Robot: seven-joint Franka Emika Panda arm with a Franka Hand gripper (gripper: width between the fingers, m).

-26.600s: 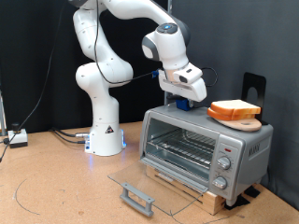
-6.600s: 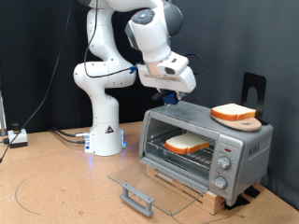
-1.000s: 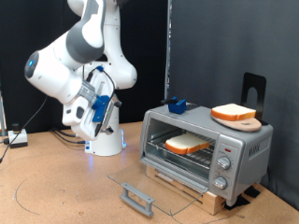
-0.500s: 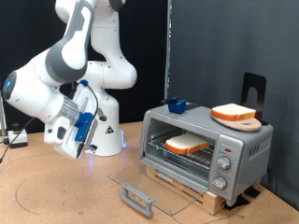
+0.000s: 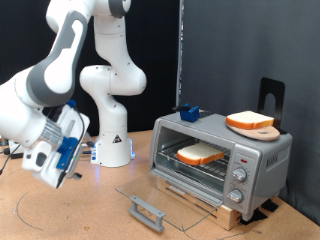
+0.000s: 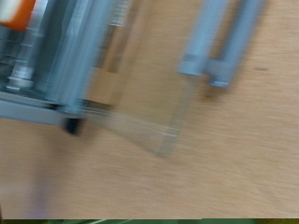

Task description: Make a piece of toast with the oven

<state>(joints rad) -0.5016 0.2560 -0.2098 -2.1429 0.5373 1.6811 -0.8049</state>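
While toast (image 5: pixel 201 154) sits inside the oven (image 5: pixel 262 158), the hand (image 5: pixel 52 163) hovers well apart.

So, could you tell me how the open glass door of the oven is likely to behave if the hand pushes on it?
The oven door lies flat and open, so it would probably pivot up on its hinge. Its clear pane looks rigid, likely slippery and breakable; the bar handle seems safer. The hand hangs well to the exterior view's left.

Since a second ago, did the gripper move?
Yes. The gripper swung lower and toward the exterior view's left, farther from the oven.
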